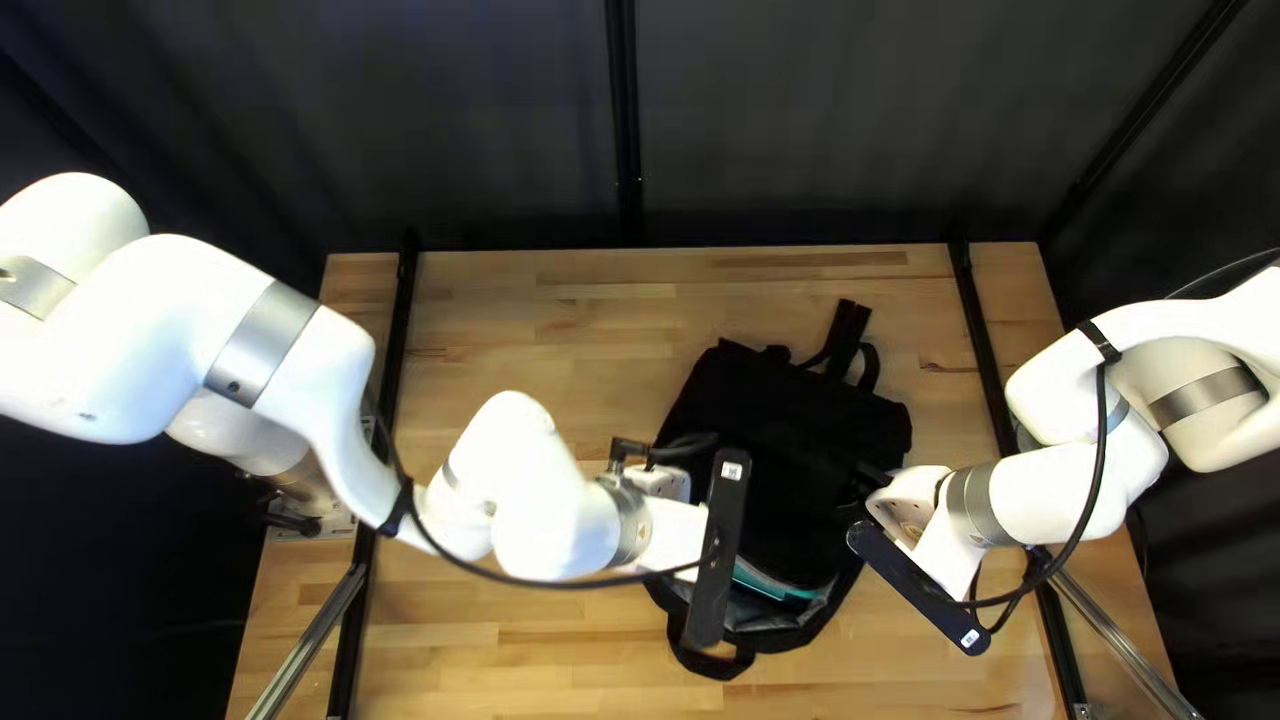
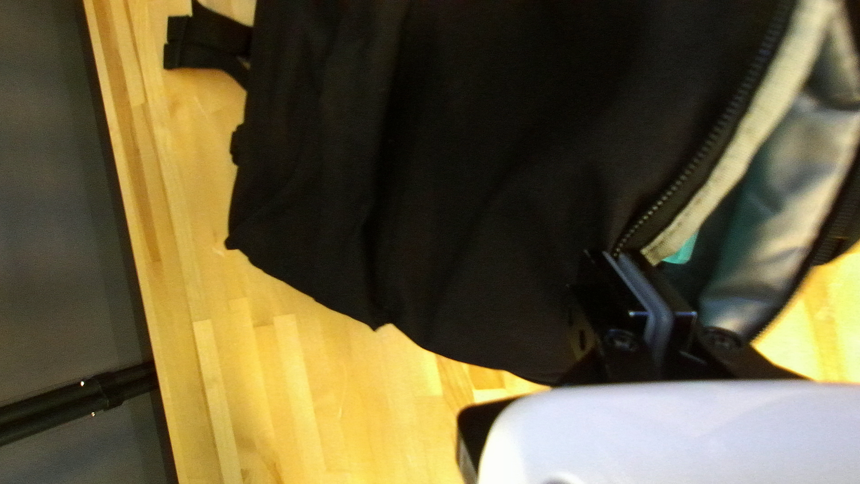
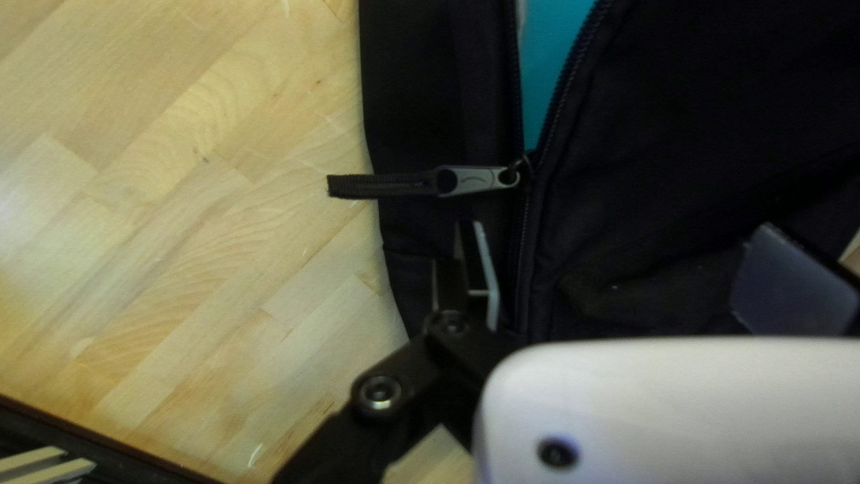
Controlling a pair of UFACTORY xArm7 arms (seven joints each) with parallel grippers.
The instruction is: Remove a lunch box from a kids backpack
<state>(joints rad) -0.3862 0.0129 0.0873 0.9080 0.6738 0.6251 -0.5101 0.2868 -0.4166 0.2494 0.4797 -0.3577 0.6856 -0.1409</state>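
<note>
I've got room over the wood between the black backpack (image 1: 780, 427) and the table's far edge (image 1: 534, 256). My left gripper (image 1: 720, 547) is clenched at the zippered opening — whether cloth is pinched, I can't tell. My right gripper (image 1: 918, 587) is spread wide, one finger near the zipper pull (image 3: 475, 180). The teal lunch box (image 3: 548, 67) shows inside, mostly hidden.

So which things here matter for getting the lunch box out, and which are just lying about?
Part of the job:
- black fabric backpack
- teal object inside, probably the lunch box
- grey zipper pull with black strap
- left black tool
- right black tool

Just surroundings:
- pale wooden table
- long black rail
- dark curtain
</note>
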